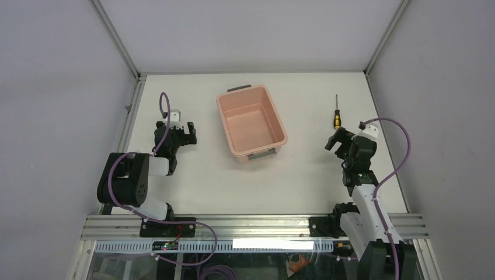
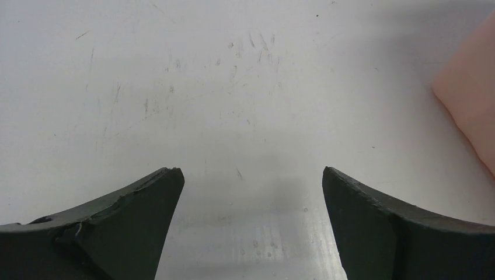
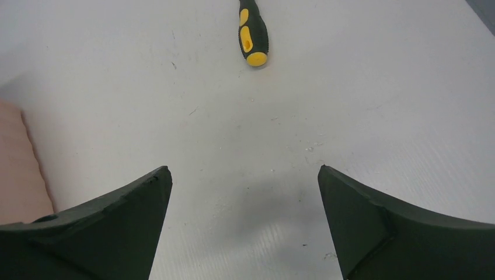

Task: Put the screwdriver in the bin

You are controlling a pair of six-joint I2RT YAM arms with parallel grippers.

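The screwdriver (image 1: 336,114) lies flat on the white table at the far right, its thin shaft pointing away and its yellow-and-black handle (image 3: 253,32) toward my right gripper. My right gripper (image 1: 339,142) hangs just short of the handle, open, with only bare table between its fingers (image 3: 243,175). The salmon-pink bin (image 1: 251,121) stands in the middle of the table, empty, with grey handles at both short ends. My left gripper (image 1: 181,133) is left of the bin, open over bare table (image 2: 251,175). The bin's pink wall (image 2: 473,99) shows at the right edge of the left wrist view.
An aluminium frame rail (image 1: 251,224) runs along the table's near edge. Grey enclosure walls (image 1: 52,87) rise on both sides and behind. A purple cable (image 1: 403,151) loops out from my right arm.
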